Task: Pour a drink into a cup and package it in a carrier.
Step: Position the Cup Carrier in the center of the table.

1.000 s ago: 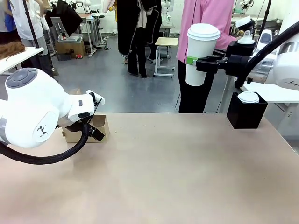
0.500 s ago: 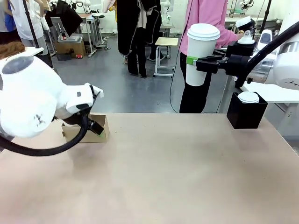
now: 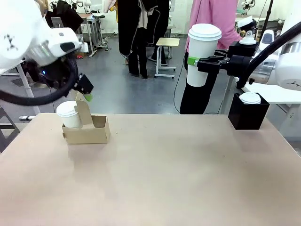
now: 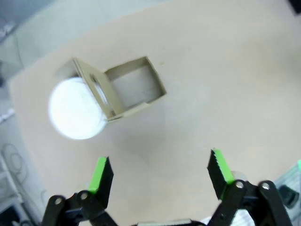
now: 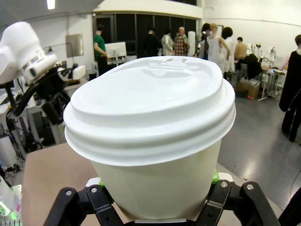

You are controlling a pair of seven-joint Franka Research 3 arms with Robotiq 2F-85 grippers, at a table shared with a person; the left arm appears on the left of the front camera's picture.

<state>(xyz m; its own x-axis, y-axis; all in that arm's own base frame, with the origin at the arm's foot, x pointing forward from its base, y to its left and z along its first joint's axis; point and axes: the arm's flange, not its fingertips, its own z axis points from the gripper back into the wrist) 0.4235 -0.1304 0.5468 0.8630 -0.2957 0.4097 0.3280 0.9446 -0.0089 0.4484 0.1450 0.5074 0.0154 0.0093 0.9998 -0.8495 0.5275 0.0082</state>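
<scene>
Left gripper [image 4: 159, 165]: since a second ago, raised clear of the brown cardboard carrier [image 3: 96, 134] at ten o'clock, jaws spread, empty. A small white lidded cup [image 3: 69, 115] is seated in its pocket. Right gripper [image 3: 197, 61]: clamped on the tall white lidded paper cup [image 3: 203, 47], held aloft at one o'clock, judged next for loading.

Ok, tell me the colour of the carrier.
The carrier is plain brown; clearest in the front view.

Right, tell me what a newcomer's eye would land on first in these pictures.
First comes the tall white cup with its domed lid, held high at the upper right of the front view in the right pincer. Next is the brown carrier at the far left of the table. It has a smaller lidded cup in one pocket and nothing in the other, and the open left pincer hangs above it.
</scene>
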